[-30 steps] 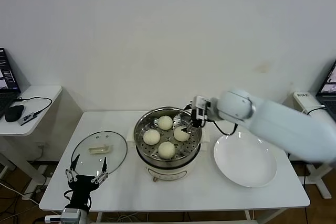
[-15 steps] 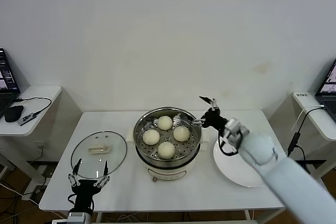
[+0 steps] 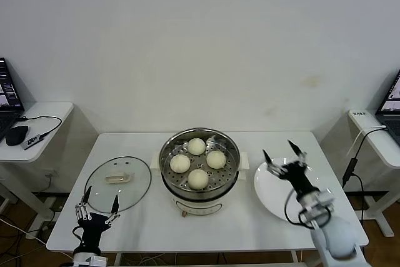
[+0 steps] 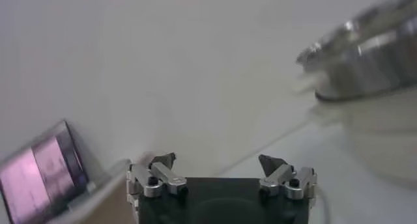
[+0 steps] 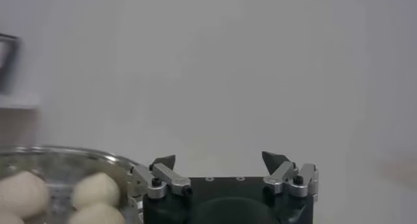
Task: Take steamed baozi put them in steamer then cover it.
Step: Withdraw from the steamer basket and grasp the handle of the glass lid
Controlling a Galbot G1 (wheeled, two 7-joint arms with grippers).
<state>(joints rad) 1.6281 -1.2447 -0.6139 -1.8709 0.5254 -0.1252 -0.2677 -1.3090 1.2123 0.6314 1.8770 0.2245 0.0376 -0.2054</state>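
Down at the near left corner of the table (image 3: 250, 229) the left gripper (image 3: 97, 205) pokes up from below, its wrist straight under it and its fingers pointing away from the robot, spread wide with nothing between them. It sits just off the cover's (image 3: 118, 182) near rim, at about seven o'clock from it, not touching. The cover lies flat on the tabletop, its cream handle (image 3: 119, 178) facing up, well to the nine o'clock side of the steamer (image 3: 199, 168).

The steamer stands in the middle of the table, uncovered, on its cream base. All four steamed baozi (image 3: 198, 163) rest on the perforated tray inside: one at twelve o'clock, one at three, one at six, one at nine, close together.

At three o'clock from the steamer lies a white plate (image 3: 291, 201), with nothing on it that I can see. Over the plate's far edge hangs the right gripper (image 3: 284, 155), clear of the pot. Its forearm rises from the near right corner of the table and slants up and inward toward eleven o'clock, so the fingers reach up and away from the robot. They are splayed wide apart and hold nothing. From the right wrist camera the buns and the steamer's rim show off to one side of the spread fingertips (image 5: 276, 159).
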